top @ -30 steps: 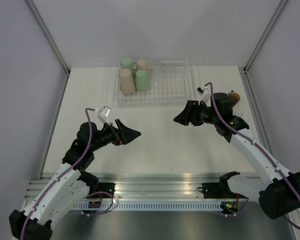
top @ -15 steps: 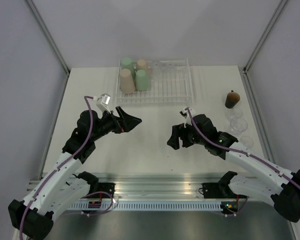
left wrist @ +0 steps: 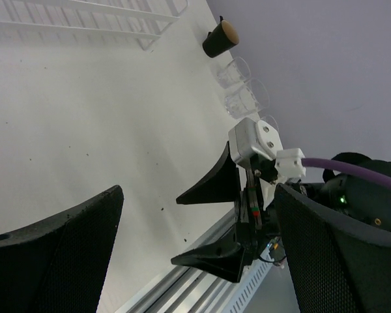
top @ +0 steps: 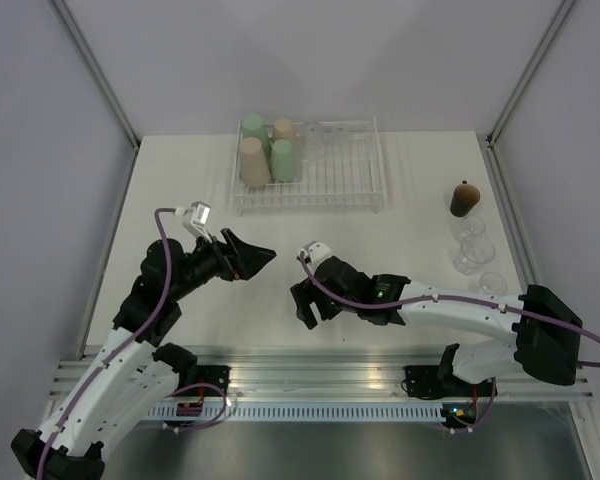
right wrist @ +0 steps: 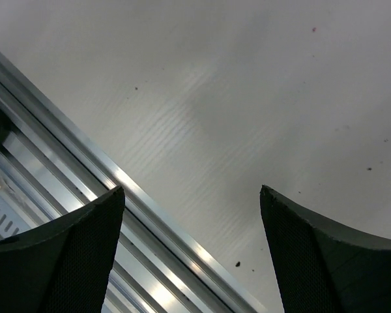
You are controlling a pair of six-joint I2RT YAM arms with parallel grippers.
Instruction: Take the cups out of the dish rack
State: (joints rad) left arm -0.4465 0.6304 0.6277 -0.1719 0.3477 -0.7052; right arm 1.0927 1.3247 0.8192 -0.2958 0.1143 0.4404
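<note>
Left gripper (top: 255, 262) hangs high over the table (top: 180, 180) with its jaws spread wide and nothing between them, aimed across the middle. Up behind it, the dish rack (top: 345, 175) sits at the far side, and in its left end four tumblers stand packed tight: the green tumblers (top: 284, 160) and the beige tumblers (top: 252, 162), pretty much shoulder to shoulder. There may be clear ones at the back of the rack too, but they're too faint to be sure of.

That tight packing is what I'd worry about first. A finger slid in beside one tumbler could easily shove its neighbour over or drag the light wire rack along.

The right gripper (top: 302, 303) is down near the front rail, also gaping and empty, and it's just beside the left one. If both head for the rack together, I'd expect the arms to clip each other.

Over on the right, the dark brown cup (top: 464, 198) and a few clear cups (top: 475, 250) are already out on the table, bunched near the edge. Setting another down among them could knock one off, and the see-through ones look easy to misjudge.
</note>
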